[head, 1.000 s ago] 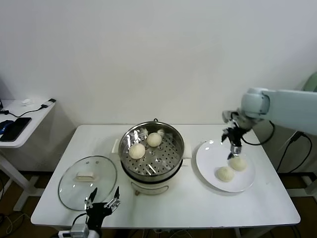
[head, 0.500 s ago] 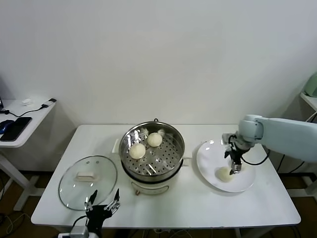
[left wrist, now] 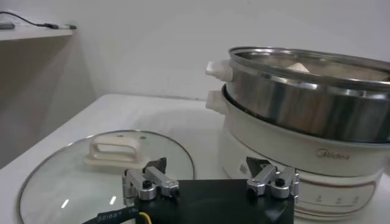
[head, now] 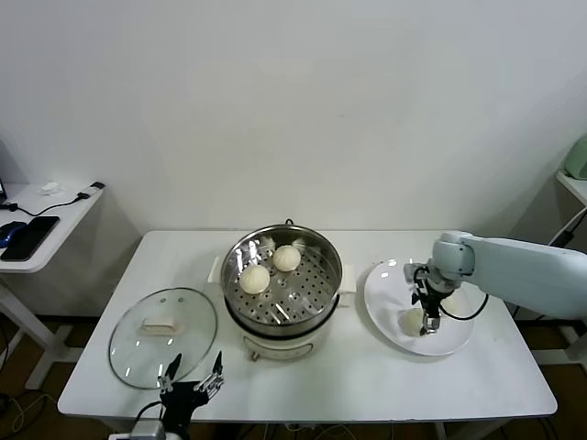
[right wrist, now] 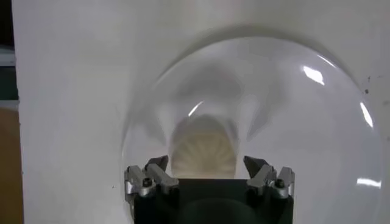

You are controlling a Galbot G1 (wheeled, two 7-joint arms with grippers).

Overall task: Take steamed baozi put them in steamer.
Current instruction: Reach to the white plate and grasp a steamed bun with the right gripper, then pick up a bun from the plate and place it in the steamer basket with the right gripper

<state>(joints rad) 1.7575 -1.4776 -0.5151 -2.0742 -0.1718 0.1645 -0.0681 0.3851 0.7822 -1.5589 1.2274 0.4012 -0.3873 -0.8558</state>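
a: where did things stand?

b: two buns (head: pixel 255 278) lay on the holed tray of the steamer (head: pixel 283 316). on the white plate (head: pixel 451 344) two more buns (head: pixel 410 322) showed, with the right gripper (head: pixel 427 323) low against one. the other was partly hidden behind that arm.

a: had it grabbed the bun?

b: no. in the right wrist view the fingers (right wrist: pixel 148 178) stood spread, the bun (right wrist: pixel 203 151) sitting just ahead between them.

a: what could have gone wrong?

b: my guess: closing off-centre would roll the smooth bun across the plate, and squeezing hard would dent it.

a: and the other arm?

b: the left gripper (head: pixel 192 380) waited at the table's (head: pixel 367 380) near edge, fingers parted. its camera alone showed the lid's (left wrist: pixel 103 176) handle side-on, while the head view alone looked down into the tray.
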